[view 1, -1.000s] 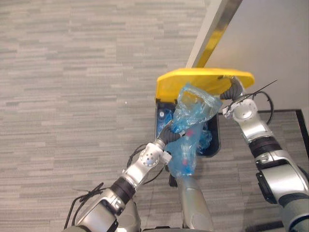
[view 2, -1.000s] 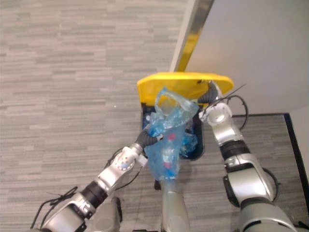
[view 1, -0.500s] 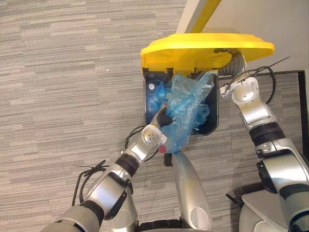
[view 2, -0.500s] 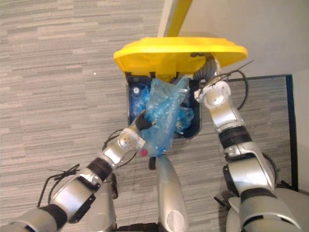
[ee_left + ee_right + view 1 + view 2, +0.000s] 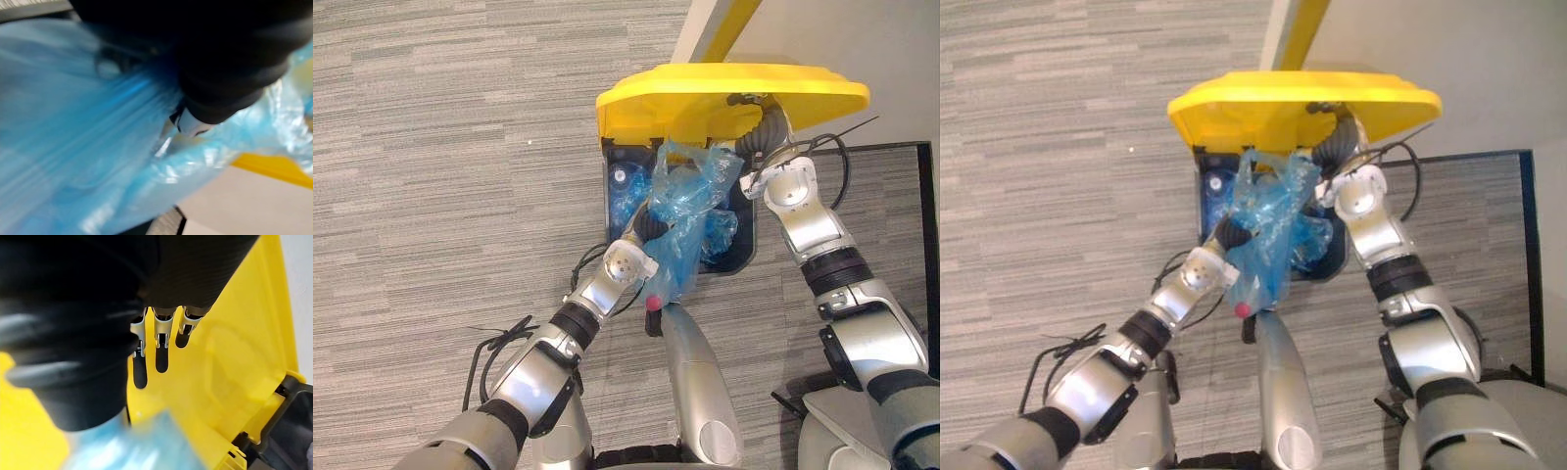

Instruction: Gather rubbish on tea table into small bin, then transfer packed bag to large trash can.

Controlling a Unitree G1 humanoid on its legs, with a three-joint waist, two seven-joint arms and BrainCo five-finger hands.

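Two hands work at a large trash can [image 5: 610, 211]. The right hand [image 5: 759, 132] presses its straight fingers [image 5: 161, 352] against the underside of the raised yellow lid [image 5: 724, 88]. Just below that hand, the blue bag [image 5: 690, 211] hangs partly inside the can's mouth. It is bunched round the left hand [image 5: 648, 227], whose fingers are buried in the film, closed on it. A small red item [image 5: 653, 302] shows at the bag's low end, beside the left wrist. Grey striped carpet [image 5: 460, 147] covers the floor, and a pale wall [image 5: 862, 49] stands beyond the lid.
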